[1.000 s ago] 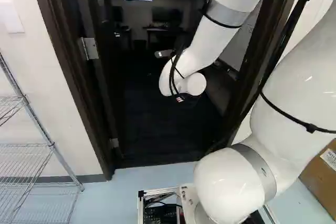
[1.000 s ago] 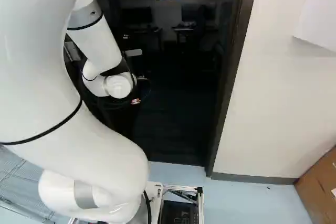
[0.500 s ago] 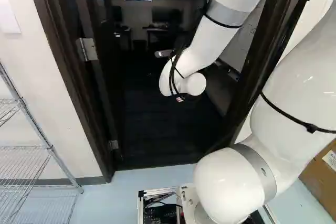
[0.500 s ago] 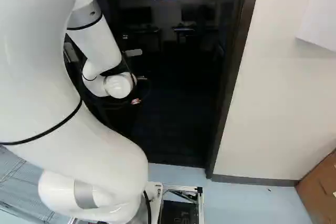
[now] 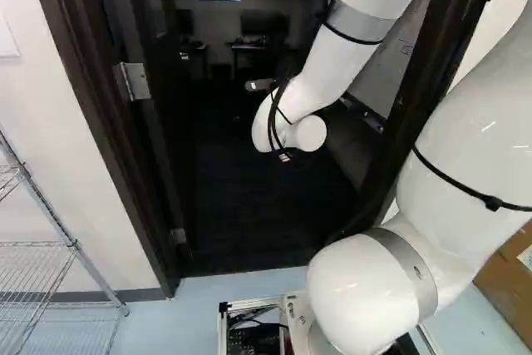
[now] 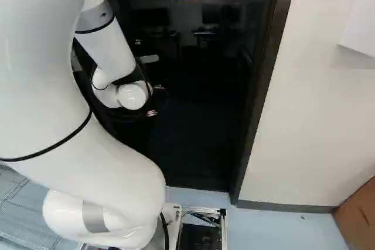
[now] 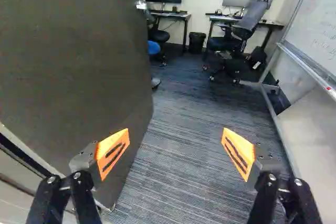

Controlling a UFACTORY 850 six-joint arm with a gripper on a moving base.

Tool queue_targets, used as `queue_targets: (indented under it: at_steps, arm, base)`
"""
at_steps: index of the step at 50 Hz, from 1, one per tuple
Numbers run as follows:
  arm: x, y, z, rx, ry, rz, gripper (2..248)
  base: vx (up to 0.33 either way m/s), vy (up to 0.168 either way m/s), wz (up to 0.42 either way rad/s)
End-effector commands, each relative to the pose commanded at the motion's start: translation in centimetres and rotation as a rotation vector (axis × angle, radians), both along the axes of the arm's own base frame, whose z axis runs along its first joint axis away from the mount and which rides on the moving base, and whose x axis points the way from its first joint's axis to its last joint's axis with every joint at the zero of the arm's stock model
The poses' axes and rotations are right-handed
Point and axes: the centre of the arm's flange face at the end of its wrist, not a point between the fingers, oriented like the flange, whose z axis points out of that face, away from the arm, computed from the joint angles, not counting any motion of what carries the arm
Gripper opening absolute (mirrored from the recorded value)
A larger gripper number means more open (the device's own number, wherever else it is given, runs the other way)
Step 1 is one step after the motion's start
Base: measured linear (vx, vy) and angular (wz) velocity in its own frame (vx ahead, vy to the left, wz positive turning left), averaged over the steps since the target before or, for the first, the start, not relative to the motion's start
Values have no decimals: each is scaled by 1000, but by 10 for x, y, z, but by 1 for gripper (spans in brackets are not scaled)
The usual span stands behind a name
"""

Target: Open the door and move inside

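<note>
Beyond the doorway (image 5: 100, 130), dark carpet (image 7: 184, 156) is stretching toward two desks (image 7: 181, 16); the door (image 7: 73, 51) is standing open beside the tool (image 7: 175, 135), whose fingers are resting wide apart.

Matt door (image 7: 73, 66), glossy smooth arm (image 5: 357, 297), rough cloth-like carpet (image 7: 178, 156), shiny metal shelving (image 5: 73, 247), dull cardboard box (image 5: 503, 288)

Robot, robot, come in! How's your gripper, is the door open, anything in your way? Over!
Gripper open, holding nothing. Door open, close beside gripper. Carpet ahead; whiteboard opposite door, office chair farther in. Over.
</note>
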Motion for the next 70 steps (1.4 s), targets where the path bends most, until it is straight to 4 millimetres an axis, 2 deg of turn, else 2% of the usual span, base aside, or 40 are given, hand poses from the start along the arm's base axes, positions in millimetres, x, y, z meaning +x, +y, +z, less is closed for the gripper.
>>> queue_targets:
  at_steps: [70]
  arm:
    - [0,0,0,0,0,0,247]
  base:
    - [115,3,-5]
